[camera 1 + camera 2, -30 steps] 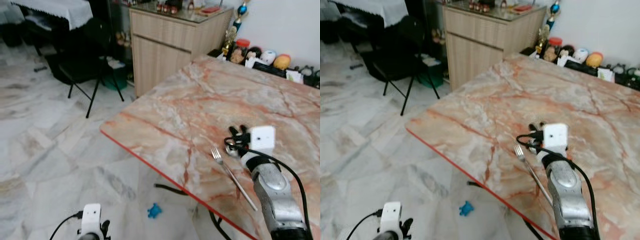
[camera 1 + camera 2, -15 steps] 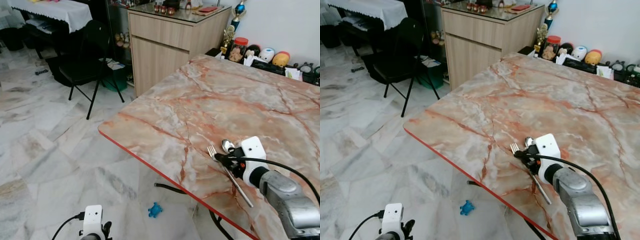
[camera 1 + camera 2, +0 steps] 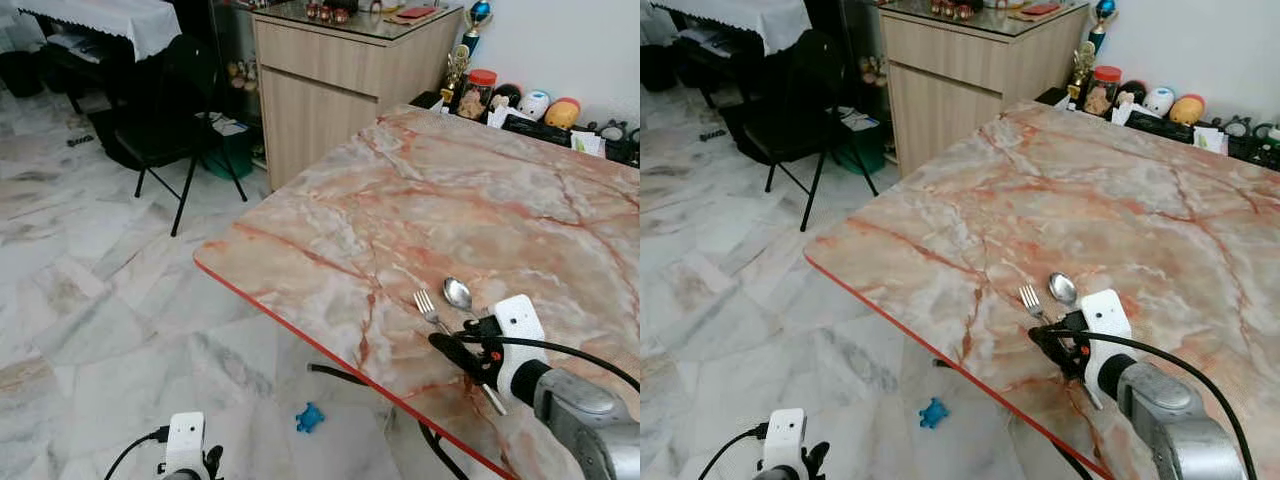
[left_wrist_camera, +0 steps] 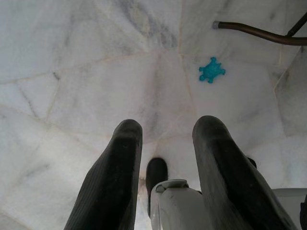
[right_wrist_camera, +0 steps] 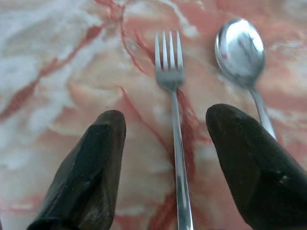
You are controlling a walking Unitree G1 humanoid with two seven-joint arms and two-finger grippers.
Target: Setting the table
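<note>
While right gripper (image 5: pixel 165 158) hovers spread over the fork (image 5: pixel 173 110) | spoon (image 5: pixel 240 48) beside | left gripper (image 4: pixel 165 167) parted above floor (image 4: pixel 72 72), blue toy (image 4: pixel 211 70) near.

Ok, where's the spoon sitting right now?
The spoon lies on the marble table near its front edge, on the robot's right, beside the fork and just ahead of the open right gripper.

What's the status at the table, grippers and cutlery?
Right gripper open over the fork handle, holding nothing. Fork and spoon side by side, flat on the marble table. Left gripper open, idle above the floor. Nothing in the way.
</note>
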